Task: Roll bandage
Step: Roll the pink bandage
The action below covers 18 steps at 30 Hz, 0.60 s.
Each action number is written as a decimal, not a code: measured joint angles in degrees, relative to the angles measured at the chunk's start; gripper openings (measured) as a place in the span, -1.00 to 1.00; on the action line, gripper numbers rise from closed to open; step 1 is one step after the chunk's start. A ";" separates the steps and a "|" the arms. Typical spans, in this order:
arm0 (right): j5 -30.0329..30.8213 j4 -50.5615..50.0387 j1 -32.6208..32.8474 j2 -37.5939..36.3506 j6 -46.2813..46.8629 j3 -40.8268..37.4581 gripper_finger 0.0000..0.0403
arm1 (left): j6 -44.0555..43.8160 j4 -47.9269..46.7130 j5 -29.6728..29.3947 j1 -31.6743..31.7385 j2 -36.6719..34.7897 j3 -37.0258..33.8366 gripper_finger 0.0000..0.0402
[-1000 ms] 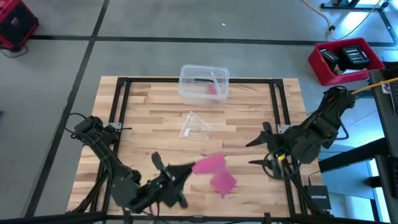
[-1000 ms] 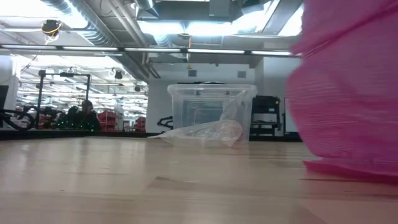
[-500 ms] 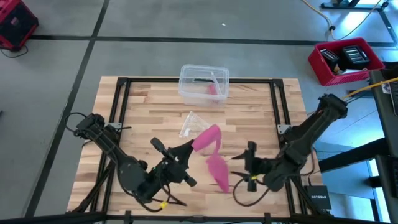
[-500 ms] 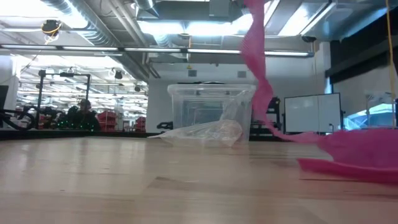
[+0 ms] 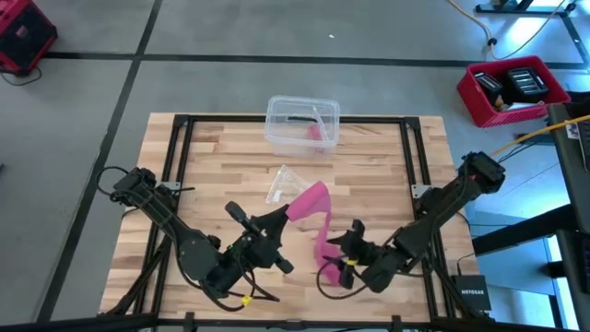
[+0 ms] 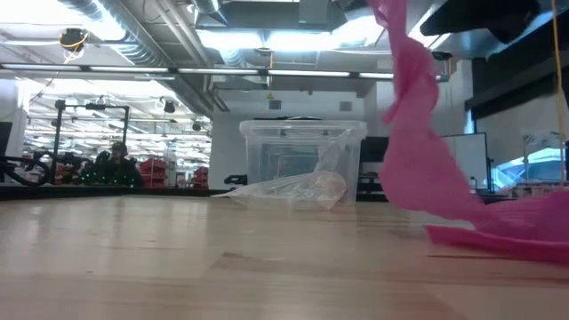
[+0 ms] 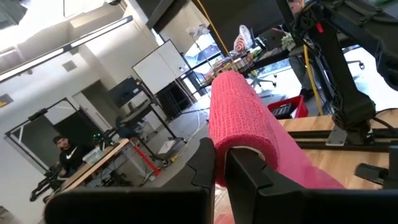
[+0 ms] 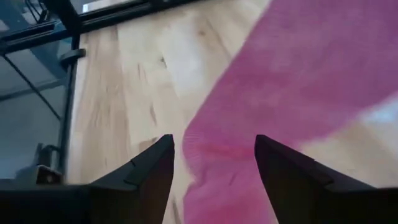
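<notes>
The left gripper (image 5: 284,218) is near the worktop (image 5: 369,166) centre, its jaws clamped on one end of the bandage (image 5: 312,199), held up in the air. The pink strip hangs down toward 5 o'clock, and its other end lies flat on the wood. There the right gripper (image 5: 339,258) is well above the wood, jaws part open on both sides of the hanging strip. A clear box (image 5: 302,123) stands at 12 o'clock, a wrapper (image 5: 289,186) beside the centre.

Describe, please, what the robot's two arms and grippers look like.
Both arms are dark, jointed and slim, with black cables looped at their bases. The left gripper and right gripper each have two dark, flat, tapering fingers. Yellow shows near each wrist, and a yellow cable runs by the right arm's base.
</notes>
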 joint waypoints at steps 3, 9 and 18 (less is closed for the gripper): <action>-0.49 -4.08 -0.17 -0.63 3.41 2.38 0.11 | -0.01 -0.04 0.00 0.00 0.02 0.00 -0.92; 3.99 -9.90 -0.03 -0.80 5.06 7.39 0.11 | -0.04 -0.04 0.00 0.36 0.04 0.00 -0.91; 10.90 -17.52 -5.21 -0.64 7.07 7.56 0.11 | -1.58 -2.99 0.02 0.37 0.07 0.00 -0.91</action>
